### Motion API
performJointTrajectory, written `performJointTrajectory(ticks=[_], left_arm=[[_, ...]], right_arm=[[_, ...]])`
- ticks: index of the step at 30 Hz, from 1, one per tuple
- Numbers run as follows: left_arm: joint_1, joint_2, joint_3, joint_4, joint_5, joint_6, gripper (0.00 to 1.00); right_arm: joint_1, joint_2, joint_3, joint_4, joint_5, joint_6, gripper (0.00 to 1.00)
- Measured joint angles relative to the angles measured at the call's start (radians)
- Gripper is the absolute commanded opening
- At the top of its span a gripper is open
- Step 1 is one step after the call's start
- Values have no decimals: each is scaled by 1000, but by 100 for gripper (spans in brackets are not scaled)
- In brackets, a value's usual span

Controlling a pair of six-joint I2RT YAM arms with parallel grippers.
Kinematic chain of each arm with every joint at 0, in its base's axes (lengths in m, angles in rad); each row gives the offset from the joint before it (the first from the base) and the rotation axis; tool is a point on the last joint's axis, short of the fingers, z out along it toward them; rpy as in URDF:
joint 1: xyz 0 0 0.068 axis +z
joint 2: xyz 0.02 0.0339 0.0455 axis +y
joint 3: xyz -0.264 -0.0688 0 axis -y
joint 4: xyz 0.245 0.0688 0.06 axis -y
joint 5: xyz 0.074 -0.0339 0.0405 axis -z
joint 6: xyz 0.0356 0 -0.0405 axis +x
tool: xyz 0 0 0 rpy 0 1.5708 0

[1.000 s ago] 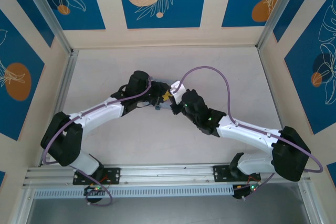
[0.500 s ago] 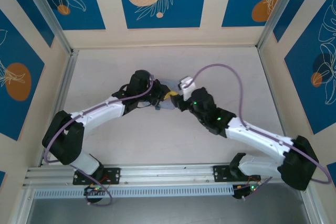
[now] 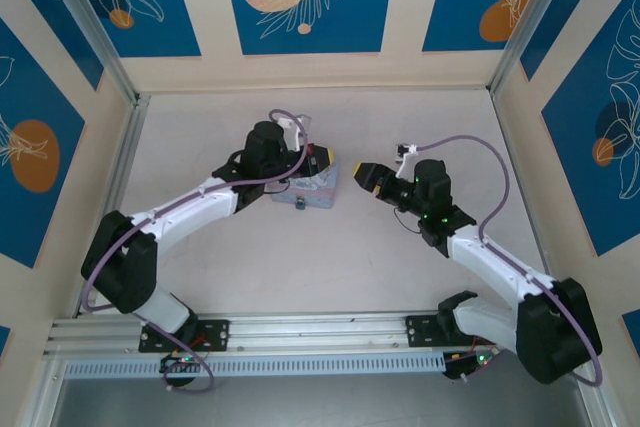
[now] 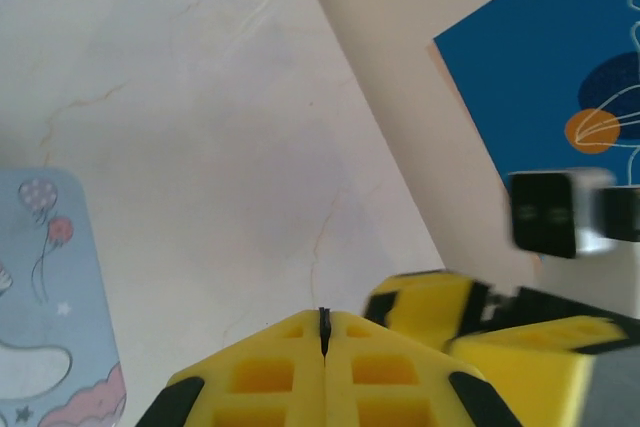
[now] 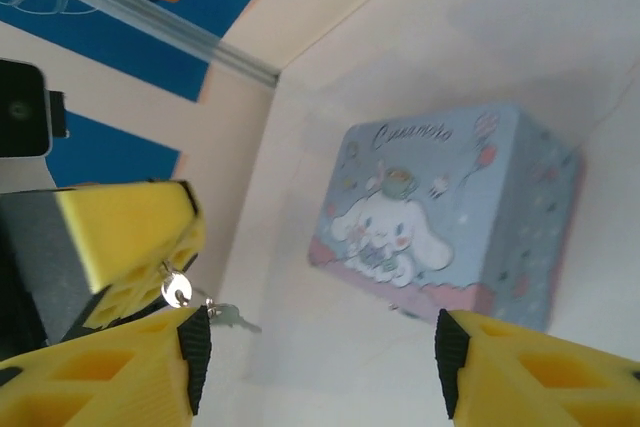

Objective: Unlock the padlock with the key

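Left claw: yellow foam pads pressed flat together at the bottom edge, with a thin sliver of the fingers' black rubber standing up out of the seam. Pale marbled desk beyond. Pale blue balloon-printed rectangular tin at far left. Right claw low right, blurred. Beige wall with blue panel behind.
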Motion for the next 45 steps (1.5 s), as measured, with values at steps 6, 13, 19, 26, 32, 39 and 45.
performJointTrajectory(ticks=[6,13,19,26,32,39,45], left_arm=[[0,-26,-114,211,-26,-14,0],[0,-42,-199,397,-120,-106,0],[0,-52,-243,520,-199,-193,0],[-1,-52,-248,607,-245,-254,0],[-3,-51,-248,634,-270,-278,0],[-5,-40,-249,658,-282,-286,0],[-5,-36,-249,661,-285,-293,0]], right_arm=[[0,133,-6,303,-93,185,51],[3,224,-6,551,-139,302,48],[21,286,5,662,-150,352,47],[45,381,50,769,-154,412,44],[66,445,75,848,-153,453,43],[81,488,115,908,-153,480,41],[87,507,127,940,-153,490,37]])
